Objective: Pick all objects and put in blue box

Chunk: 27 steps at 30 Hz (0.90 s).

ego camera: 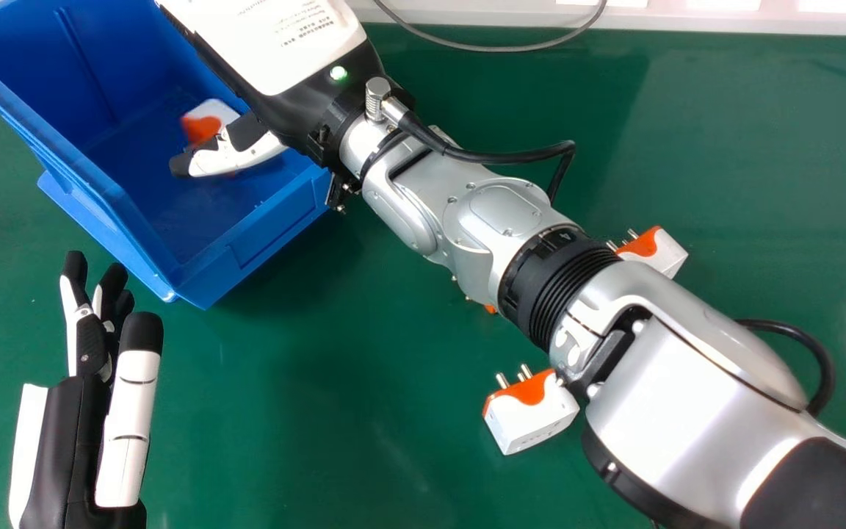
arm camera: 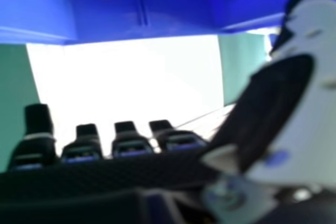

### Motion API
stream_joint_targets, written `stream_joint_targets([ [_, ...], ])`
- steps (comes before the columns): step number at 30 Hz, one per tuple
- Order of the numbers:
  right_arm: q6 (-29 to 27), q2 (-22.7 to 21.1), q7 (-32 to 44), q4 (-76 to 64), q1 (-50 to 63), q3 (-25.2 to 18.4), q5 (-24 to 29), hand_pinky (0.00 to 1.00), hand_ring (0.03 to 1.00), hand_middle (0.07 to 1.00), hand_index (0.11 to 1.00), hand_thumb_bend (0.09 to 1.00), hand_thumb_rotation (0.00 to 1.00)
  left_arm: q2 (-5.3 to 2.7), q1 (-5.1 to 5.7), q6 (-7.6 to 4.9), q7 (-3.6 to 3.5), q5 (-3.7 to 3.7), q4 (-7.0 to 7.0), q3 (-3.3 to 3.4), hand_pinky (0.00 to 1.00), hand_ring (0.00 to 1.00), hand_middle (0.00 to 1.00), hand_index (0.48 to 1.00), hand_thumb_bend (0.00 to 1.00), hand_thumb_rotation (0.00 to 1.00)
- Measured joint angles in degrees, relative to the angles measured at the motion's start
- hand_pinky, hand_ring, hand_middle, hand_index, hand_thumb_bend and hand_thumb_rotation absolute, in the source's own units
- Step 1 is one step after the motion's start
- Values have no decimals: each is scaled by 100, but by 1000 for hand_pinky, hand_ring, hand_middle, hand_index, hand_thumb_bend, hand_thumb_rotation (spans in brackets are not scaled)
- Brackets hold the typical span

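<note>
In the blue box [ego camera: 261, 239], a plug [ego camera: 204, 128] beside the right hand [ego camera: 276, 55]

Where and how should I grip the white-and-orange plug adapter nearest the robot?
I'd pinch the plug adapter by its white body, probably from above, across opposite sides: that part is a plain block, while its metal pins point away from the robot.

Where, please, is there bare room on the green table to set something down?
Bare table lies between the left hand and the nearest plug, and to the head view's right of the farthest plug. It is crowded along the right arm and inside the blue box, around the right hand.
</note>
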Motion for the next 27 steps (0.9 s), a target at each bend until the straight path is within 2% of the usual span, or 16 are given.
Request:
stream_joint_targets([
  [5,-251,-83,-236,-836,625,-106,142,781,952,1000,1000,547,635,2,-8,1,6,11,-4,1,1000,1000,1000,1000,678,931],
  [9,-432,-437,-131,-2100,1566,-149,179,773,937,1000,997,524,587,2,-6,2,5,18,-3,4,1000,1000,1000,1000,674,935],
  [11,-430,-710,42,-2899,2075,-244,181,759,916,995,975,506,563,2,2,6,4,19,-2,7,1000,1000,1000,1000,669,939],
  [17,-157,-1532,700,-5119,3587,-690,210,739,885,961,920,535,460,4,8,11,-5,29,2,7,1000,1000,1000,1000,659,939],
  [23,-17,-2366,1320,-7151,5270,-1256,334,763,894,947,910,523,498,3,12,5,-8,30,16,8,1000,1000,1000,1000,661,935],
  [25,-10,-2735,1534,-7809,5824,-1503,336,769,897,947,912,521,500,3,27,1,-3,28,16,21,1000,1000,1000,1000,663,935],
  [26,-12,-3061,1733,-8327,6259,-1790,332,791,912,947,914,516,502,1,27,-9,-16,37,27,-1,1000,1000,1000,1000,665,936],
  [27,-62,-3335,1865,-8671,6571,-1990,324,797,916,946,914,515,502,2,29,-29,-7,36,29,9,1000,1000,1000,1000,666,936],
])
